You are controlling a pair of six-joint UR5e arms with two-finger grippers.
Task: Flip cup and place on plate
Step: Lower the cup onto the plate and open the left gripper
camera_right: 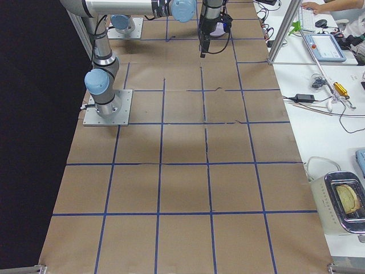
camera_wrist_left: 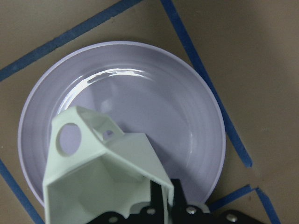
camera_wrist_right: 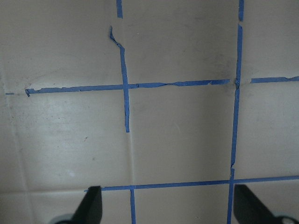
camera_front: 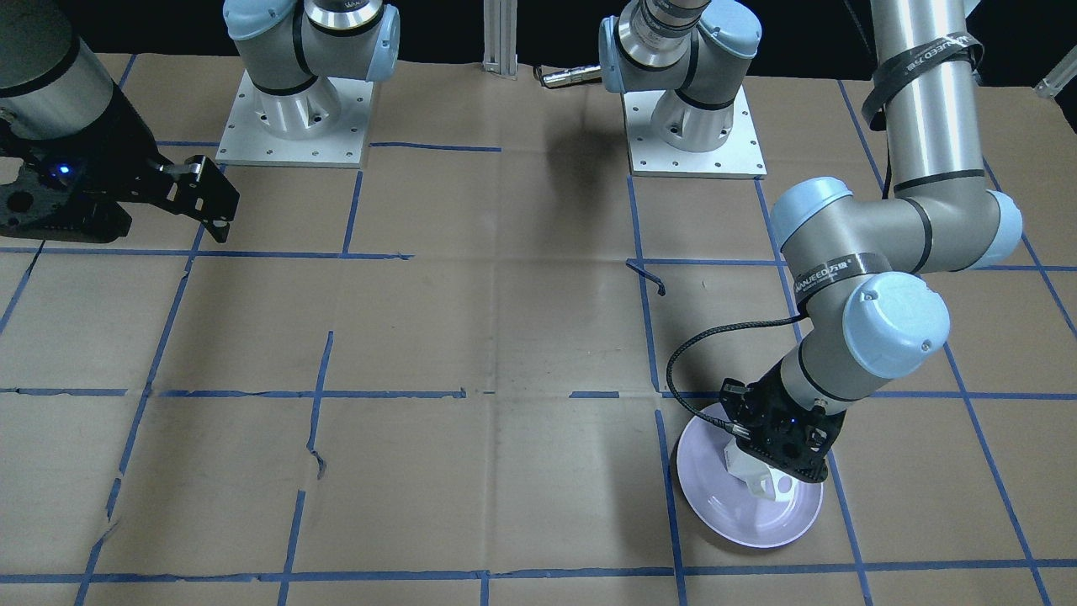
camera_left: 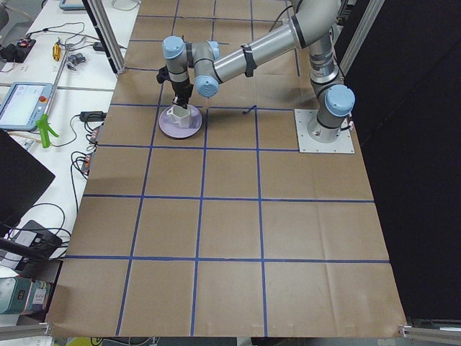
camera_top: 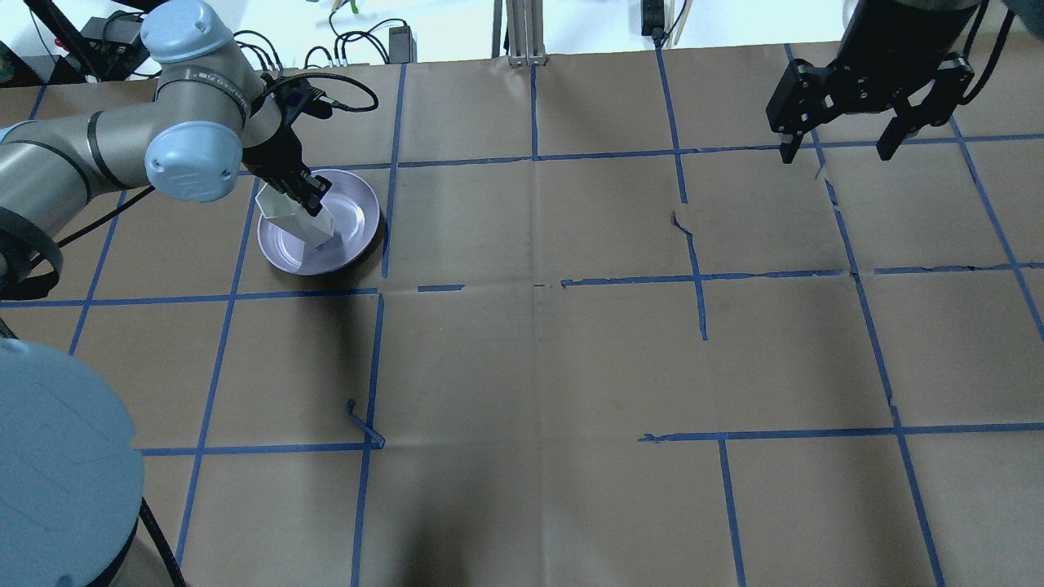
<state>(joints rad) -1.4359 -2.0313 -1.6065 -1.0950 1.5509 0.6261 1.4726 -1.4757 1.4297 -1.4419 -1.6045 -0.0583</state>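
Observation:
The white faceted cup hangs tilted over the lavender plate, its opening towards the wrist camera and its handle pointing away. My left gripper is shut on the cup's wall. In the overhead view the cup is over the plate below the left gripper. I cannot tell whether the cup touches the plate. In the front view the cup and plate sit under the left gripper. My right gripper is open and empty, far away above the table.
Brown paper with blue tape grid lines covers the table. The two arm bases stand at the robot's side. A torn tape end sticks up. The right wrist view shows only paper between the open fingers.

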